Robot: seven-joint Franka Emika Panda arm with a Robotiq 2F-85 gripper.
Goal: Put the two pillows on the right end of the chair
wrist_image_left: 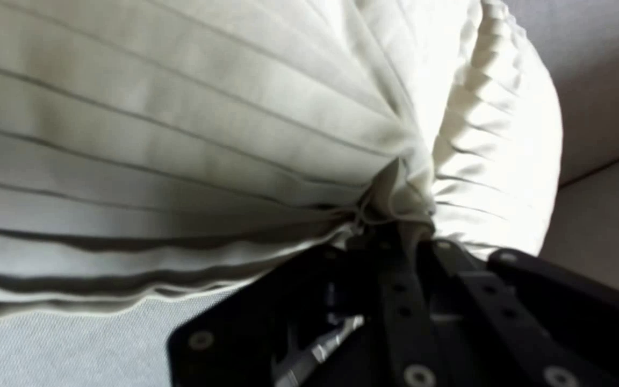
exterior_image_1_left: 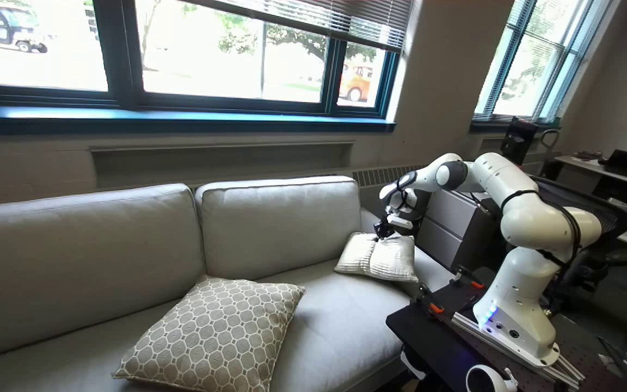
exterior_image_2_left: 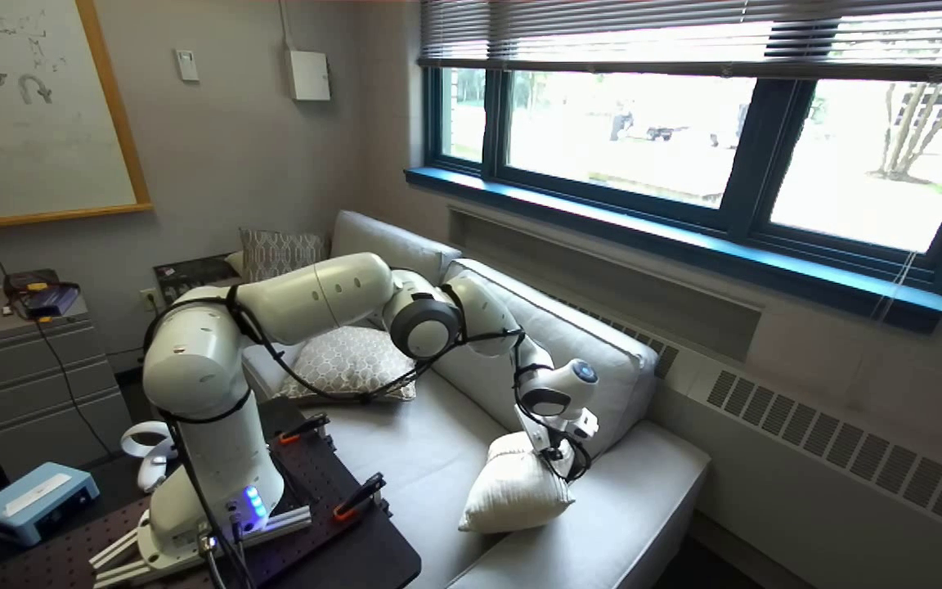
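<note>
Cream-coloured, the pleated pillow is pinched by the gripper. In an exterior view it is at the three-o'clock end of the sofa, the lattice-patterned pillow at its eight o'clock. Support beneath is unclear: released tilted, it could topple, or a snagged fold drag it.

Cream-white pillow, pleated, cropped at the wrist view's edges. Pinched in a tight gather at the tips of the gripper; long pleats fan out to the gripper's left as seen, a brightly lit, puckered bulge to its right. Gripper: black, silver screw heads, jaws closed on the gathered cloth. Sofa: light grey woven upholstery, left of the gripper. Dim surfaces, divided by a dark line: far right of the gripper.
</note>
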